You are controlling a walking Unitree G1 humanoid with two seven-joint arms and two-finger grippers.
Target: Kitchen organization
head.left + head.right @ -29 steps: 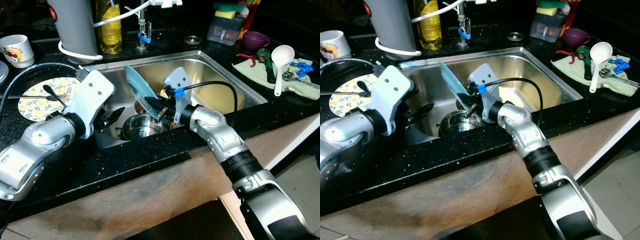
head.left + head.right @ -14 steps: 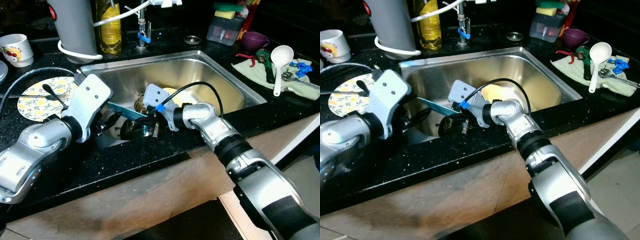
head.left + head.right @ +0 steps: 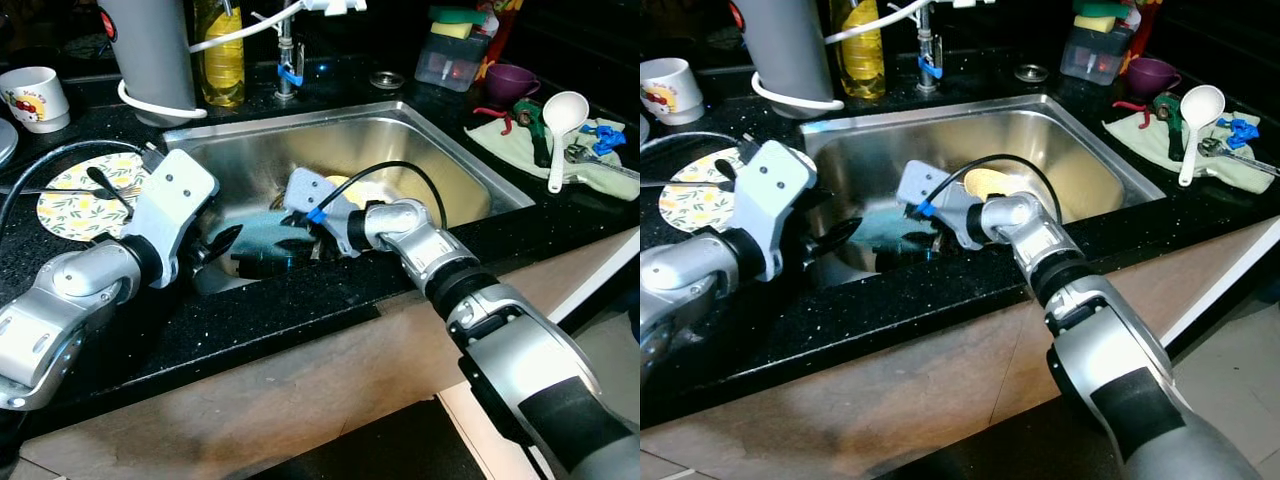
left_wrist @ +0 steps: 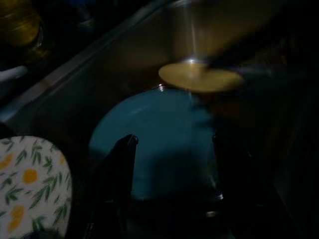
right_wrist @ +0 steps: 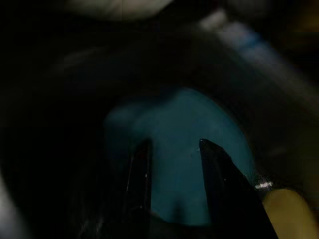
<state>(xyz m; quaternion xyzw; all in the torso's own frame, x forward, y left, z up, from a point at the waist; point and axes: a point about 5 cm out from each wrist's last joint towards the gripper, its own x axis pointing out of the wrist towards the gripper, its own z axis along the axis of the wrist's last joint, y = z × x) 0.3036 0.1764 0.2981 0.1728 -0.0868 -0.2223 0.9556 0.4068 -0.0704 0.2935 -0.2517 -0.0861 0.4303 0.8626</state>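
Nearest, both arms reach down from the front edge of the black table (image 3: 300, 320) into the steel sink (image 3: 420, 130). The right gripper (image 3: 296, 240) hangs over the teal plate (image 3: 262, 232), which lies almost flat in the near left of the basin, apparently on top of a steel bowl I can barely make out. In the right wrist view its fingers (image 5: 142, 172) stand a little apart just above the plate's face, clamped on nothing, so the plate looks laid down, probably to stack it with the other dishes. The left gripper (image 3: 222, 243) waits just beside the plate's left rim, fingers spread wide and gripping nothing, likely ready to steady or take it. Behind the plate a yellow dish (image 3: 985, 183) lies in the basin. On the table to the left sit a flowered plate (image 3: 75, 195) and a mug (image 3: 34, 98); at the back stand an oil bottle (image 3: 222, 55) and tap (image 3: 285, 60). Far right, a white ladle (image 3: 561, 125) rests on a green cloth (image 3: 510, 140).
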